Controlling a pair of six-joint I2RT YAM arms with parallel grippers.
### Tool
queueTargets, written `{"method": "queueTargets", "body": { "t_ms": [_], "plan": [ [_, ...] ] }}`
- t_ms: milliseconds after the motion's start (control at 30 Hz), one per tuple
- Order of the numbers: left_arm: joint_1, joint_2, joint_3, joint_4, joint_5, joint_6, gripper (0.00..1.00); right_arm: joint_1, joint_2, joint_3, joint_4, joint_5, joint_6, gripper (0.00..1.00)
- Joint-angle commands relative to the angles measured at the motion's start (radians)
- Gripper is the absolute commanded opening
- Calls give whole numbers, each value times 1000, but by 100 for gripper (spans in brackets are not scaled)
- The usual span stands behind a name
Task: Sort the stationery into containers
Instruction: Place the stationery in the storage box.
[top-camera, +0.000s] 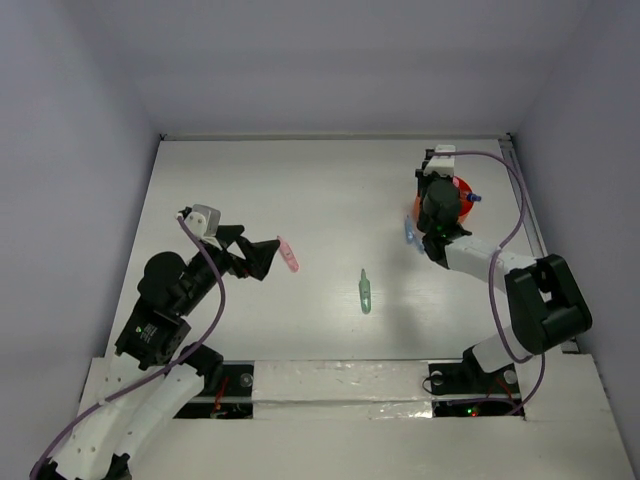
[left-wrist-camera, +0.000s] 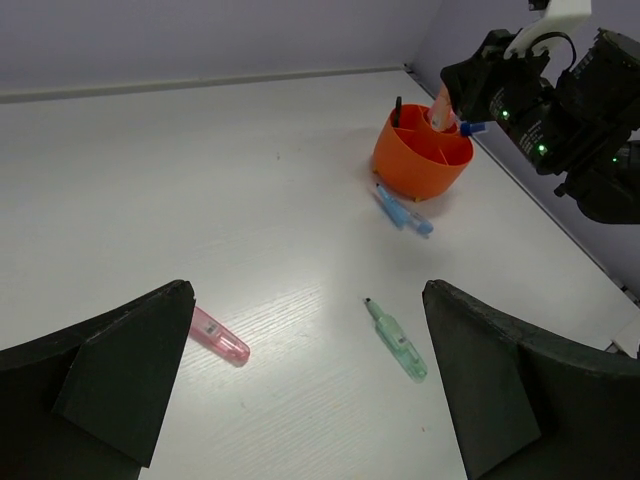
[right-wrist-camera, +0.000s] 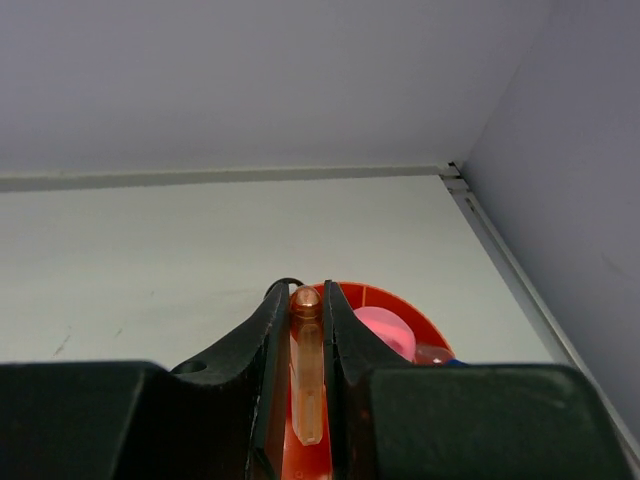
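right gripper (right-wrist-camera: 307, 310): jaws closed on orange pen (right-wrist-camera: 308, 375), above bowl (right-wrist-camera: 385, 293) | left gripper (left-wrist-camera: 308, 292): jaws wide open, empty, well apart from bowl

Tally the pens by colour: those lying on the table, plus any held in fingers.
pink pen: 1
green pen: 1
blue pen: 1, beside the bowl; it might be two overlapping
orange pen: 1, held in the right fingers
Total: 4
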Motion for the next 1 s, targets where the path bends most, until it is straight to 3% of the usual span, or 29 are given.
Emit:
{"method": "queueTargets", "body": {
  "t_ms": [0, 333, 667, 767, 800, 900, 967],
  "plan": [
    [1, 3, 1, 27, -14, 15, 99, -8, 47, 23, 108, -95, -65, 0],
    [1, -3, 1, 27, -27, 18, 99, -36, 148, 34, 86, -172, -13, 0],
    [1, 0, -1, 28, -24, 18, 99, -65, 159, 22, 94, -143, 6, 0],
    [1, 1, -1, 30, -22, 18, 99, -65, 152, -1, 78, -123, 36, 24],
    [1, 1, -1, 30, -22, 18, 99, -65, 142, -10, 75, -114, 50, 42],
    [1, 6, -1, 30, -22, 16, 99, -65, 94, -17, 39, -101, 78, 69],
    [1, 12, -1, 30, -22, 13, 99, -65, 57, 8, -50, -109, 102, 76]
  ]
}}
